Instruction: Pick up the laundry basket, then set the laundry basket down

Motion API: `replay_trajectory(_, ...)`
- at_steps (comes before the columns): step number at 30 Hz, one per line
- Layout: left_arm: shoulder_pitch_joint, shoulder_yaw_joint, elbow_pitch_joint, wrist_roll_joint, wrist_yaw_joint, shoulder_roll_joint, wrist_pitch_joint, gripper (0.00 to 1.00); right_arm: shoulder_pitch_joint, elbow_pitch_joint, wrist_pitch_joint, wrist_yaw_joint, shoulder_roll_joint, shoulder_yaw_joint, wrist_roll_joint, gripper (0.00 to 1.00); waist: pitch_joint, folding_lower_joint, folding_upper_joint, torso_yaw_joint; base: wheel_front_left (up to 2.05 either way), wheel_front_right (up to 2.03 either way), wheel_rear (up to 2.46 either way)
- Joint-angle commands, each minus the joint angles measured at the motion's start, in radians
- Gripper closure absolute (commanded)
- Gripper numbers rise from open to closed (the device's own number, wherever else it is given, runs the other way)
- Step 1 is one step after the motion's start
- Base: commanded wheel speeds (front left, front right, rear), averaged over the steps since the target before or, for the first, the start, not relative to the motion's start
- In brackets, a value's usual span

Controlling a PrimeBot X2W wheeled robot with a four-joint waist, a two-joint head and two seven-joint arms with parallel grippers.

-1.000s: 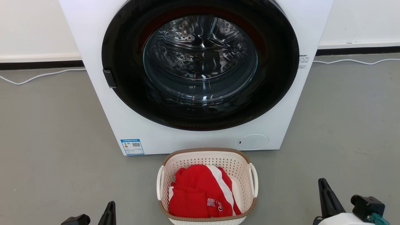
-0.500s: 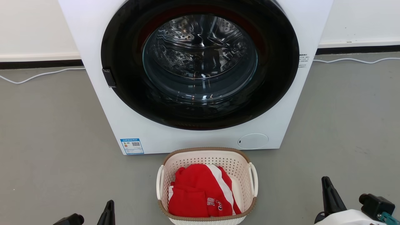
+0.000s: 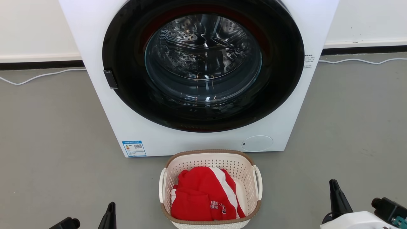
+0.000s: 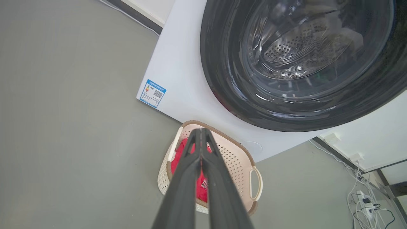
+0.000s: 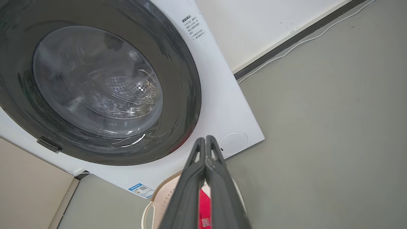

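Observation:
The laundry basket [image 3: 187, 163], cream-white and perforated with a brown rim and white loop handles, stands on the grey floor just in front of the washer, with red and white clothing [image 3: 203, 197] in it. My left gripper [image 3: 109, 211] is at the lower left, shut and empty, well apart from the basket. At the lower right my right gripper [image 3: 335, 192] is also shut and empty, off the basket's right side. In the left wrist view the shut left gripper [image 4: 201, 132] points over the basket [image 4: 237, 156]. The right wrist view has the shut right gripper [image 5: 205, 140] above the basket rim [image 5: 165, 186].
A white front-loading washer [image 3: 133, 127] with a dark round door [image 3: 203, 63] stands right behind the basket. White cables [image 3: 41, 76] run along the floor by the wall on both sides. Grey floor [image 3: 47, 143] lies to the left and right of the basket.
Both grippers have stayed nearly in place in the head view. The basket has stayed put on the floor.

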Motion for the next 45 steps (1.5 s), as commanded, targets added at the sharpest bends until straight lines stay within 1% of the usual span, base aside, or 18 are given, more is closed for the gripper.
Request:
replay_trajectory(1,-0.057,0.019,-0.032,-0.029,-0.009,0.008,0.004,1.00,-0.047,-0.037,0.008,0.002,-0.008,-0.001,0.035,1.00,0.000,-0.0001,-0.0001,0.000,0.00,0.00,0.00)
replay_trajectory(6,-0.064,0.026,-0.040,-0.092,-0.013,0.006,0.022,1.00,-0.051,-0.044,0.025,0.003,-0.007,-0.002,0.106,1.00,0.001,-0.0001,-0.0001,-0.001,0.00,0.00,0.00)
replay_trajectory(45,-0.109,0.066,-0.089,-0.491,-0.039,-0.006,0.134,1.00,-0.076,-0.093,0.134,0.005,-0.001,-0.009,0.554,1.00,0.005,-0.0001,-0.0001,-0.003,0.00,0.00,0.00)
